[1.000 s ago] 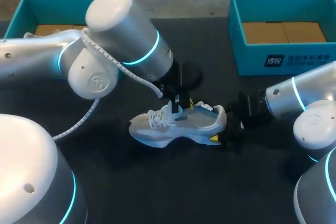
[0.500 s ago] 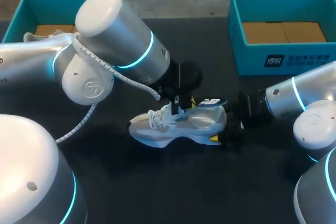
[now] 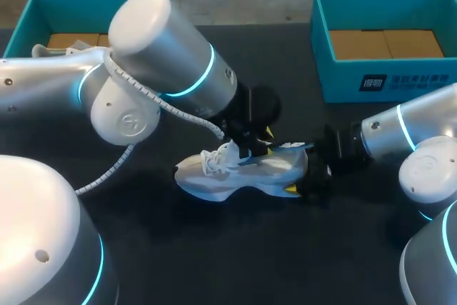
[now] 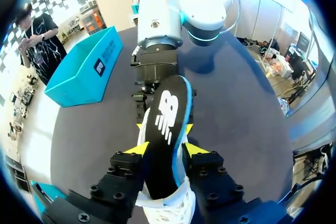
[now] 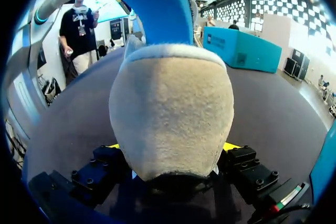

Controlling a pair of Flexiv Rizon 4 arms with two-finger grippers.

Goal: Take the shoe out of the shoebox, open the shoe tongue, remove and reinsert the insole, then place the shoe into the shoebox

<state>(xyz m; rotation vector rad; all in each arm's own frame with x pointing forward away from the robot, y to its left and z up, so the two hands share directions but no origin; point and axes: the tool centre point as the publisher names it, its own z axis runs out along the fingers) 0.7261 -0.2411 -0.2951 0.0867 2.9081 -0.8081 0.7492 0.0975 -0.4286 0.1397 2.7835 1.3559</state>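
The left gripper [image 4: 167, 149] is opening, with the insole [image 4: 167, 111] between its yellow tips, one finger on each long edge, near the end that sits low by the laces. The insole's other end rises free above the shoe [image 3: 239, 174], toward the heel. With the insole half in and half out, the step in hand is judged to be the insole work, though whether it is coming out or going back cannot be told from here. Either way it should go best if the insole is moved along the shoe's length, not twisted, so that its edges do not catch on the collar. The grip should be light enough not to fold the foam. The right gripper [image 5: 170, 146] is closed on the shoe's heel from both sides, and it should hold firm so the shoe does not drag across the table [image 3: 214, 262]. The shoe stands on its sole in the middle of the table, between the two arms. The laces [image 3: 214, 158] and tongue lie right under the left fingers and are the likeliest snag. One teal shoebox [image 3: 385, 80] stands well apart beyond the right arm and another [image 3: 43, 5] beyond the left, neither in the way.
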